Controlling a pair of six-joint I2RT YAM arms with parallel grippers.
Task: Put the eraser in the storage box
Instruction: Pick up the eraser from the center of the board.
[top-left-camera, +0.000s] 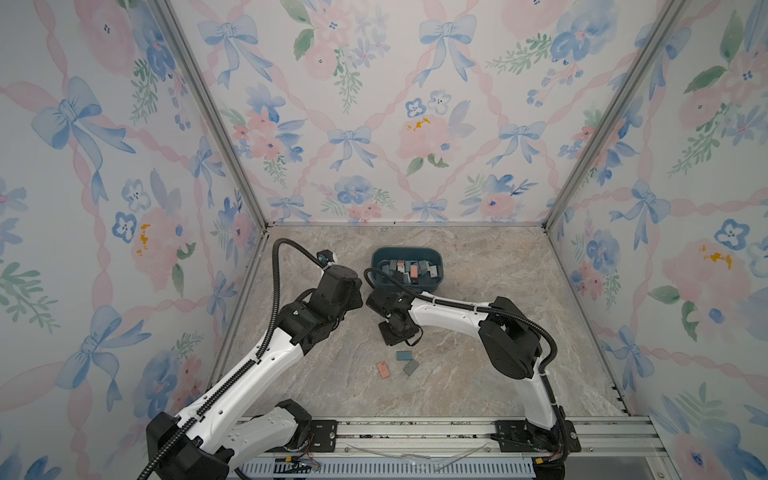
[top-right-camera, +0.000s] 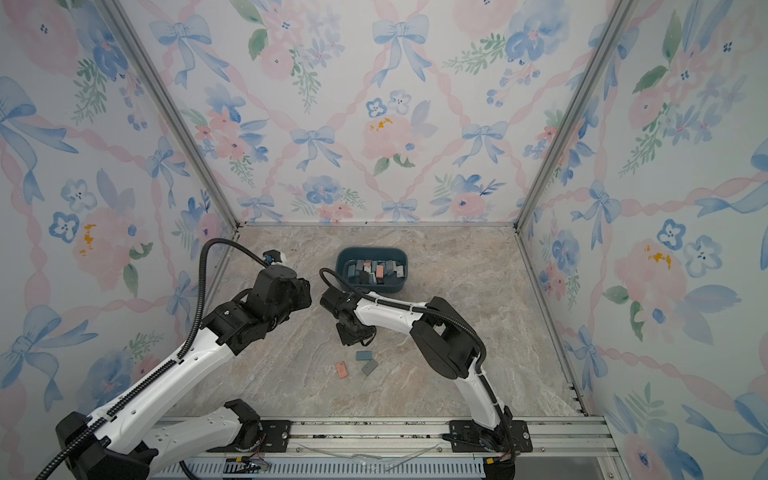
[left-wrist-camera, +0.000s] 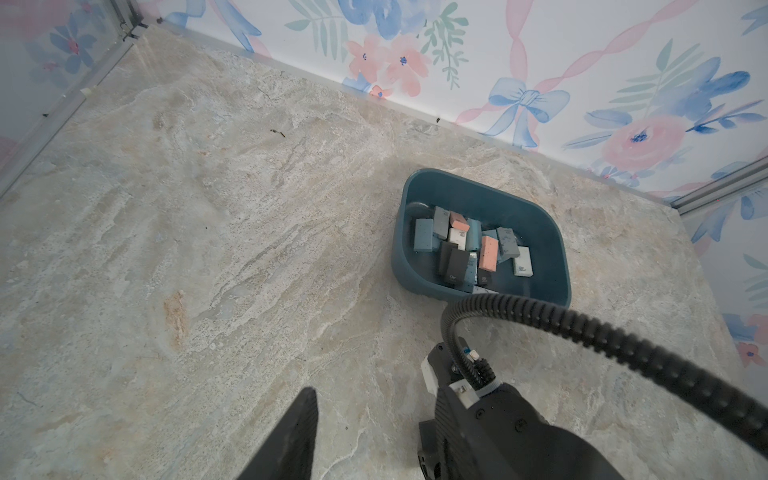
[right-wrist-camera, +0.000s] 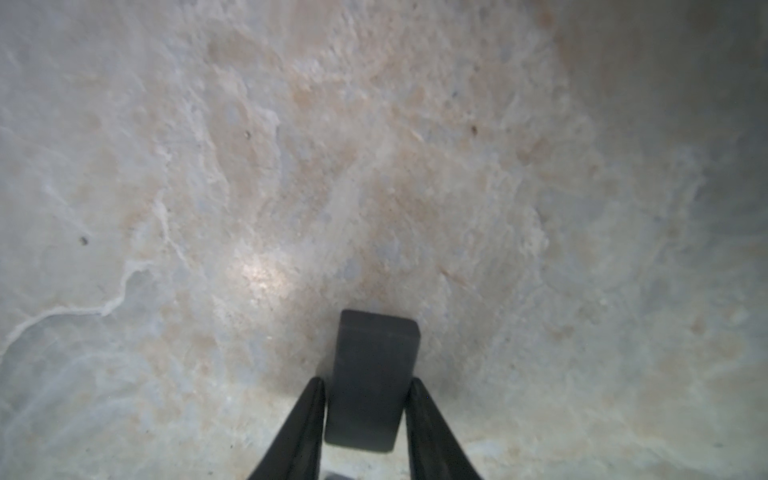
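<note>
A dark grey eraser (right-wrist-camera: 376, 345) lies on the marble table between the fingers of my right gripper (right-wrist-camera: 368, 382), which are closing on its long sides. In both top views that gripper points straight down under its wrist (top-left-camera: 397, 328), which hides the eraser. The storage box (top-left-camera: 407, 250) (top-right-camera: 372, 249) (left-wrist-camera: 478, 183), a teal tub holding several erasers, stands just beyond the right wrist. My left gripper (left-wrist-camera: 376, 392) hovers open and empty to the left of the box.
Three loose erasers lie on the table in front of the right wrist: a pink one (top-left-camera: 383, 370), a blue one (top-left-camera: 403, 355) and a grey one (top-left-camera: 410, 367). The right arm's black cable (left-wrist-camera: 582, 328) loops past the box's near rim. Walls enclose three sides.
</note>
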